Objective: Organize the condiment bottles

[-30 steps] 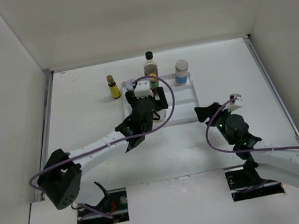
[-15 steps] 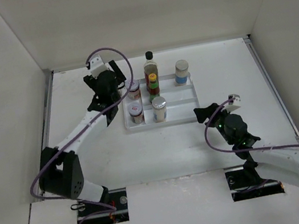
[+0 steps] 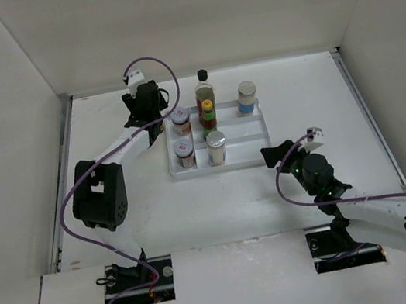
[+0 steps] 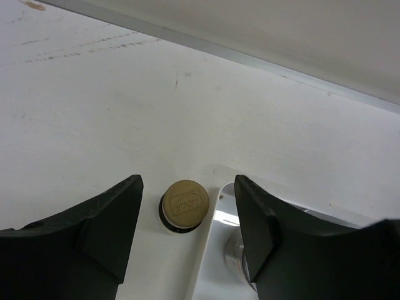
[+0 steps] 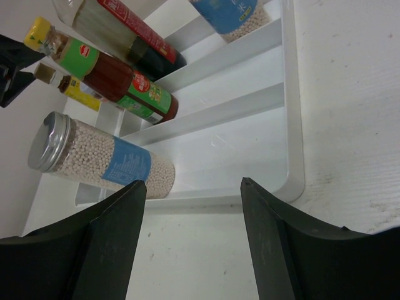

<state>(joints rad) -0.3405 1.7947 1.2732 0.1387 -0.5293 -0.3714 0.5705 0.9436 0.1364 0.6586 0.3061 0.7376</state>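
The small brown yellow-capped bottle [image 4: 185, 204] stands on the table just left of the white tray [image 3: 246, 162]. My left gripper [image 3: 154, 126] hangs over it, open, and the cap shows between the fingers in the left wrist view [image 4: 187, 182]. In the tray stand the tall black-capped bottle [image 3: 203, 87], the red-label bottle [image 3: 208, 116], two pale-lidded jars [image 3: 180, 119] [image 3: 183, 153], the silver-lidded jar [image 3: 217, 146] and the white-capped blue-label jar [image 3: 247, 97]. My right gripper [image 3: 270, 156] is open and empty at the tray's near right edge [image 5: 192, 183].
White walls enclose the table on the left, back and right. The tray's right compartments [image 5: 250, 119] hold nothing near my right gripper. A metal rail [image 4: 250, 59] runs along the back edge beyond the left gripper.
My left arm has swung from over the tray's middle to the back left and now hangs over the small brown bottle. The right arm has hardly moved.
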